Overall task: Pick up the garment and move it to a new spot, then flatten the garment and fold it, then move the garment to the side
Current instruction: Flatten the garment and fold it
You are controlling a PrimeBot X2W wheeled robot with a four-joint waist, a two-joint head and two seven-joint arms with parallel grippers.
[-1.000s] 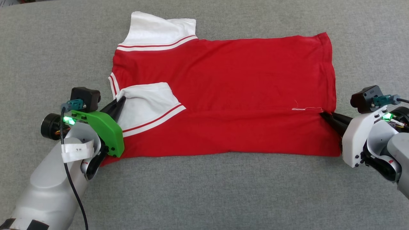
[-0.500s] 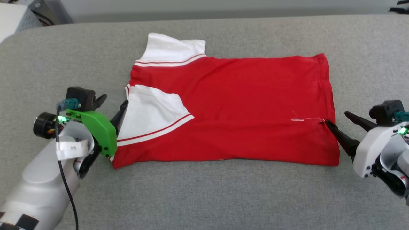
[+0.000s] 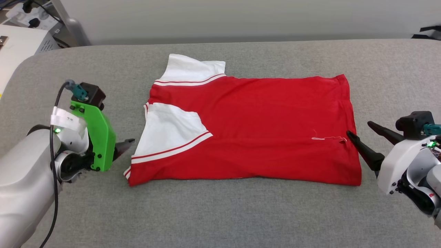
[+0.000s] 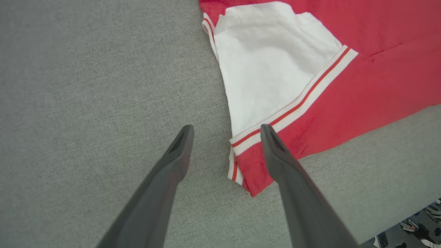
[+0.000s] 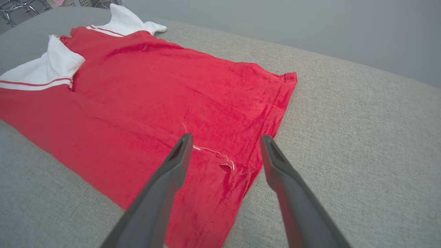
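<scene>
Folded garment (image 3: pixel 262 127), left jaws mostly behind green mount (image 3: pixel 100 137), right arm (image 3: pixel 406 162) cropped

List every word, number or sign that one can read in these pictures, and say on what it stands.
Nothing here can be read.
On the white tape around the left arm: small dark marks, too small to read.
On the garment: no lettering shows on the side facing up.
</scene>
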